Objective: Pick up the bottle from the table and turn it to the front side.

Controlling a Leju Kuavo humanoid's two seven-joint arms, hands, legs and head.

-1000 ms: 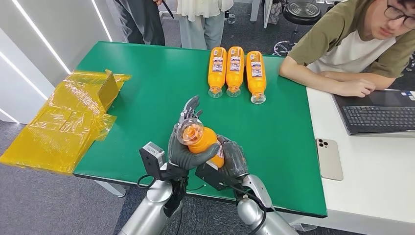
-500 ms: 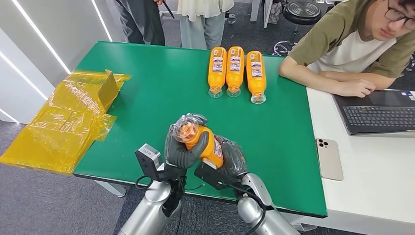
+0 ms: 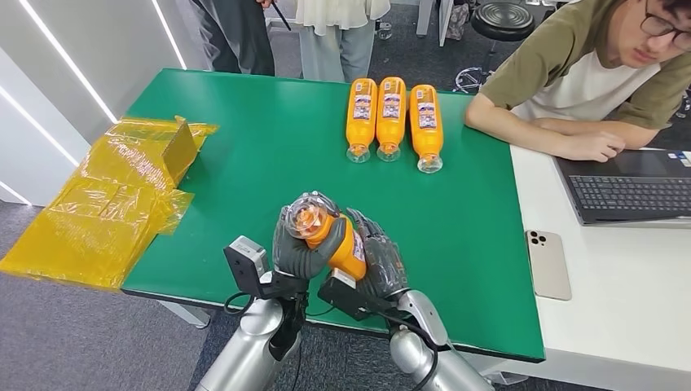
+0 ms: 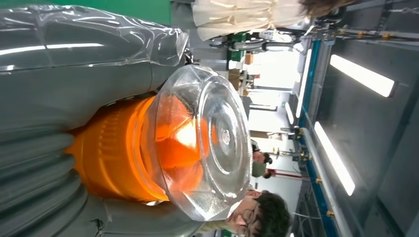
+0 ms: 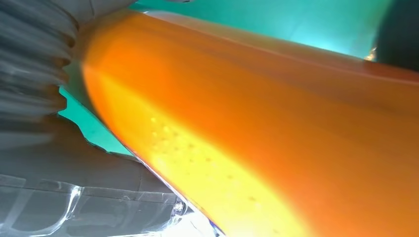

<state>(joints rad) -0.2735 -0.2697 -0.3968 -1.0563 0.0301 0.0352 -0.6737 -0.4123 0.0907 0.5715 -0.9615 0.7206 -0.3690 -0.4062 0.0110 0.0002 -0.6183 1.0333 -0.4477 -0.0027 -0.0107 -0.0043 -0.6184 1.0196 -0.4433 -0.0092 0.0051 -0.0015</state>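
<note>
An orange bottle [image 3: 330, 232] with a clear domed end is lifted above the near edge of the green table [image 3: 244, 163], clear end toward me and tilted up. My left hand [image 3: 297, 248] wraps its fingers around the bottle near the clear end [image 4: 207, 143]. My right hand [image 3: 379, 261] holds the orange body [image 5: 257, 128] from the other side. Part of a label shows between the two hands.
Three more orange bottles [image 3: 391, 118] lie side by side at the table's far edge. Yellow plastic wrap with a cardboard piece [image 3: 122, 195] hangs over the left edge. A person [image 3: 587, 73] sits at the right by a laptop [image 3: 627, 191] and a phone [image 3: 547, 262].
The left hand's raised fingers closed around the bottle's clear end. The bottle stayed nearly in place, and the right hand shifted along its side.
</note>
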